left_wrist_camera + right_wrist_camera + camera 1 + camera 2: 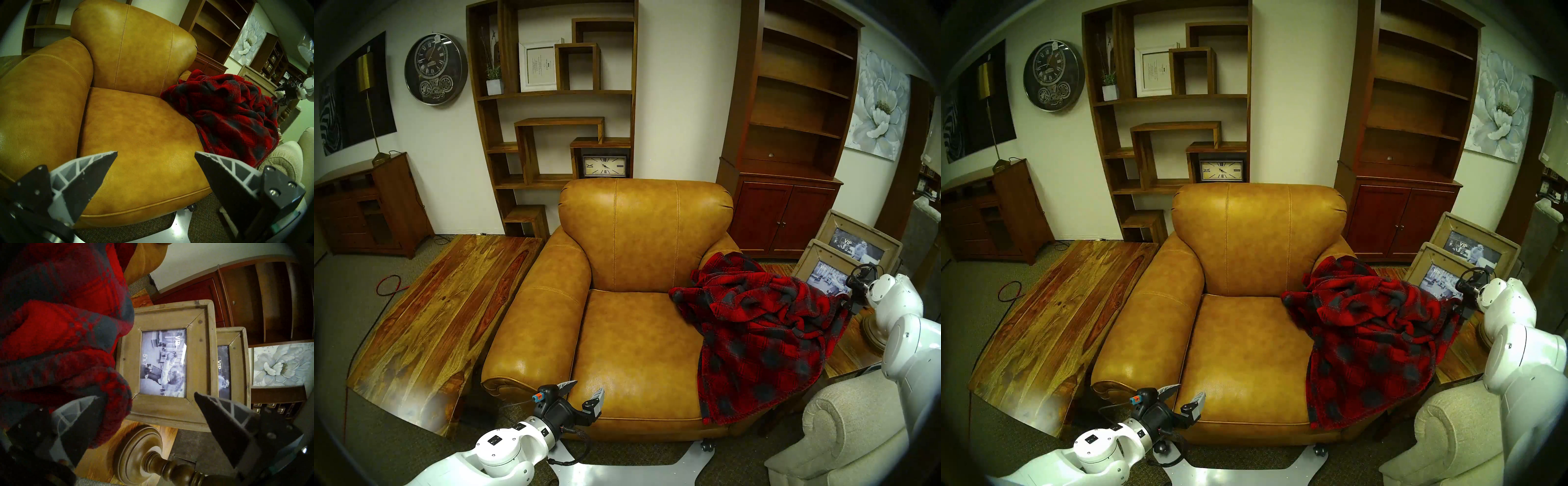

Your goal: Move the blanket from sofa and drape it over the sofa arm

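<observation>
The blanket [765,334] is lying bunched over the sofa arm [726,246], spilling onto the sofa [629,325] seat edge. The left gripper [585,390] is hovering at the sofa's front, jaws apart. The right gripper [853,302] is sitting beside the blanket's far edge.

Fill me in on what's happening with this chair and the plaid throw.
The blanket is bunched over the sofa arm of the sofa, part of it spilling onto the seat. The right gripper is at its outer edge, jaws open, one finger against the fleece. The left gripper hovers open at the seat's front.
</observation>
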Controlling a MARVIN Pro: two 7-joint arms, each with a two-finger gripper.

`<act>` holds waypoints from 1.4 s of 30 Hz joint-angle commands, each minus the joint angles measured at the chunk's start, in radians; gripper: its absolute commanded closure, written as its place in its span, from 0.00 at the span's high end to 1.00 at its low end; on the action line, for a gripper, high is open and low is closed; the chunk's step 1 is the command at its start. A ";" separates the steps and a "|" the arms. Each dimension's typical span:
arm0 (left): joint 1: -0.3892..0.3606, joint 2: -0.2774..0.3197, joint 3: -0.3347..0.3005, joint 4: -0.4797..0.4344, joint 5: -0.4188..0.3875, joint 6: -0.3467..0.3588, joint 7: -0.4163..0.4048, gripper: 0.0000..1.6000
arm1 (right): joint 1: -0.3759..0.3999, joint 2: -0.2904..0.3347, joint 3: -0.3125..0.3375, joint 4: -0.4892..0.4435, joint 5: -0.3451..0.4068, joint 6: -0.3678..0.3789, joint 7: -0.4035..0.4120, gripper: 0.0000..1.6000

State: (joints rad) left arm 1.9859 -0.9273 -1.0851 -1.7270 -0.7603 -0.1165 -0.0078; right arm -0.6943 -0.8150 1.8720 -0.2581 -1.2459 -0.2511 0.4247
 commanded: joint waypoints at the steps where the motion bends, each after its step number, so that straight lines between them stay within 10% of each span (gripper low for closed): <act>1: 0.000 0.001 -0.002 -0.013 0.001 -0.003 0.000 1.00 | 0.037 0.009 0.004 -0.010 0.000 0.010 -0.037 1.00; 42: 0.010 0.005 -0.007 -0.026 0.002 -0.005 0.002 1.00 | 0.107 -0.021 0.046 0.043 0.001 -0.096 -0.050 1.00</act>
State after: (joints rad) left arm 1.9921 -0.9259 -1.0881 -1.7301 -0.7599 -0.1166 -0.0086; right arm -0.6278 -0.8578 1.9198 -0.2041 -1.2484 -0.2965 0.3756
